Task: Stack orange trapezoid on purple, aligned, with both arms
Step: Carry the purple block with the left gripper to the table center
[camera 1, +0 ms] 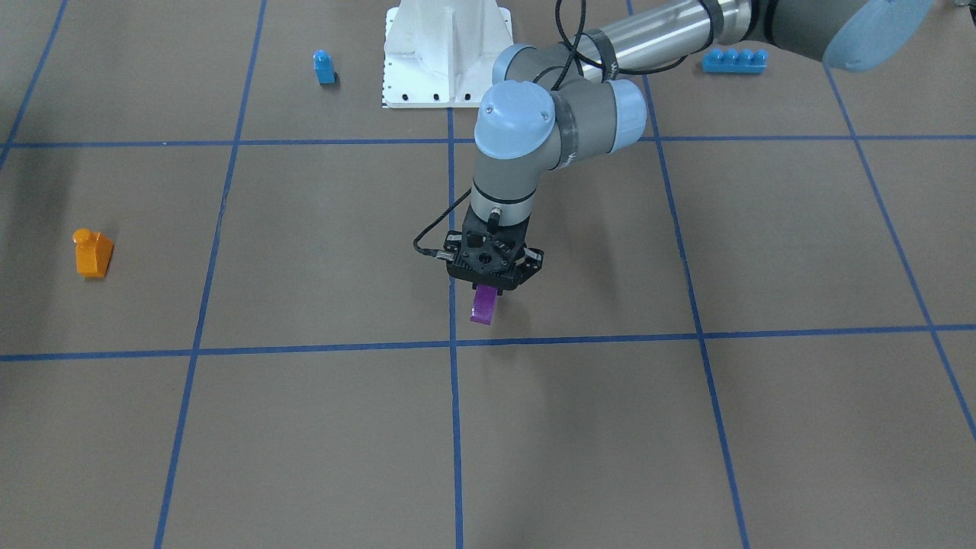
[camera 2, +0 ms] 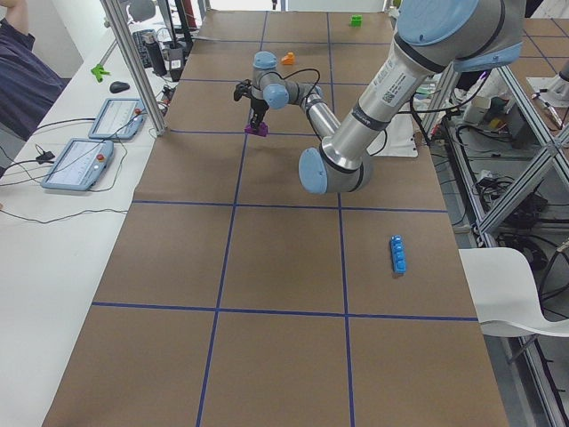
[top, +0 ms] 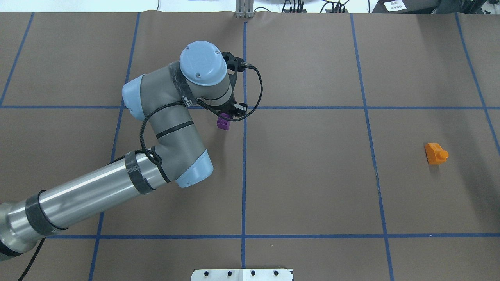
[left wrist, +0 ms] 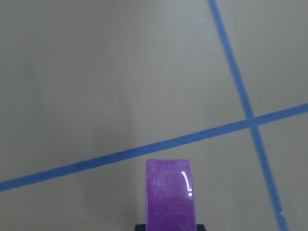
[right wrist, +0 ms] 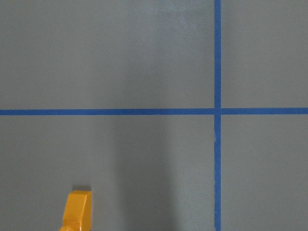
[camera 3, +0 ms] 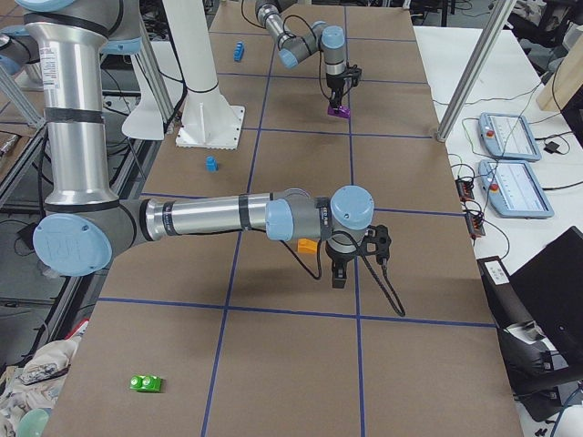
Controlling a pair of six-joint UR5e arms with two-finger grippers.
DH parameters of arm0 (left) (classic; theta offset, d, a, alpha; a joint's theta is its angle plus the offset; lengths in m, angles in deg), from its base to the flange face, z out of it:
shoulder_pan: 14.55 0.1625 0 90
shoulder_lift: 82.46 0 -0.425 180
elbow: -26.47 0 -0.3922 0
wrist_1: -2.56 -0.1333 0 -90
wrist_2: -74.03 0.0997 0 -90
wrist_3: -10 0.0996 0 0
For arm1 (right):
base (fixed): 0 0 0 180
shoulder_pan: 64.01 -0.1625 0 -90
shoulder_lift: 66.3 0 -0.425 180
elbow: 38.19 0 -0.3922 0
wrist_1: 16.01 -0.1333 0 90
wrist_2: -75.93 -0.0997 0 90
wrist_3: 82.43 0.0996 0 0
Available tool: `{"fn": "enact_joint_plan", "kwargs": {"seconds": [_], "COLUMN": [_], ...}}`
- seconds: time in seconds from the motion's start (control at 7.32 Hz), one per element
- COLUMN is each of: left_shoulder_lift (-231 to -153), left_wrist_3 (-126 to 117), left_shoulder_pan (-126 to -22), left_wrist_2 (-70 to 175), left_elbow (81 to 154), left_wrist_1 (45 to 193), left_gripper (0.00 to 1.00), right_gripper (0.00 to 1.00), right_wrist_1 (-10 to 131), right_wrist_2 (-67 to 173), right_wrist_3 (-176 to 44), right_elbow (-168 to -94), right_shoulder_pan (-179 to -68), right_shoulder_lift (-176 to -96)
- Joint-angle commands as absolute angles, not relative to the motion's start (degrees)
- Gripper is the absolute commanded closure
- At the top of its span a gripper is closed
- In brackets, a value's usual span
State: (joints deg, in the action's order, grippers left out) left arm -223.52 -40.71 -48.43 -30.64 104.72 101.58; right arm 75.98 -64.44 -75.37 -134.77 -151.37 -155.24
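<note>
Plastic, glossy. Item: purple brick (camera 1: 483, 306), clamped in left gripper (camera 1: 489, 285), close to the table (camera 1: 610, 427) beside a blue tape crossing (camera 1: 454, 345). Item: orange trapezoid (camera 1: 93, 253), on table near right gripper (camera 3: 338, 276), which is empty, but whether open or closed cannot be told. Advice: seat purple flat, stud up, before releasing

You have a brown paper-covered table (camera 1: 320, 427) gridded with blue tape lines (camera 1: 455, 442). Lying on it are a small glossy orange sloped brick (camera 1: 93, 252), a small blue one-stud brick (camera 1: 324, 67), a long blue four-stud brick (camera 1: 734, 60) and a small green brick (camera 3: 146, 383). The white pedestal base (camera 1: 446, 53) stands on it too.
</note>
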Motion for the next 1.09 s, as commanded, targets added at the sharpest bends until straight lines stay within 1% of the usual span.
{"fn": "enact_joint_plan", "kwargs": {"seconds": [0.0,0.14,0.41,0.55,0.68,0.82,0.96], "left_shoulder_lift": [-226.2,-226.9,-227.0,-227.7,-227.8,-227.8,-227.7], "left_wrist_3": [-40.5,-40.5,-39.8,-33.8,-32.6,-32.9,-32.6], "left_shoulder_pan": [-46.5,-45.9,-45.3,-45.3,-45.3,-44.8,-44.7], "left_wrist_2": [-27.9,-27.9,-27.9,-28.0,-28.0,-27.9,-27.9], "left_elbow": [98.8,97.4,97.4,97.4,97.4,97.4,97.4], "left_wrist_1": [105.5,105.9,105.9,105.8,105.9,105.8,105.7], "left_gripper": [1.00,1.00,1.00,0.82,0.53,0.29,0.12], "right_gripper": [0.00,0.00,0.00,0.00,0.00,0.00,0.00], "right_wrist_1": [76.0,76.0,76.0,75.9,75.9,75.9,76.0], "right_wrist_2": [-64.5,-64.5,-64.5,-64.5,-64.5,-64.5,-64.5], "right_wrist_3": [-75.2,-74.9,-73.7,-73.8,-73.8,-73.8,-73.7], "right_elbow": [-135.0,-135.1,-135.7,-135.8,-135.8,-136.0,-136.1], "right_shoulder_pan": [-151.0,-150.9,-150.8,-150.8,-150.8,-150.8,-150.8], "right_shoulder_lift": [-154.9,-154.8,-154.8,-154.8,-154.8,-154.8,-154.8]}}
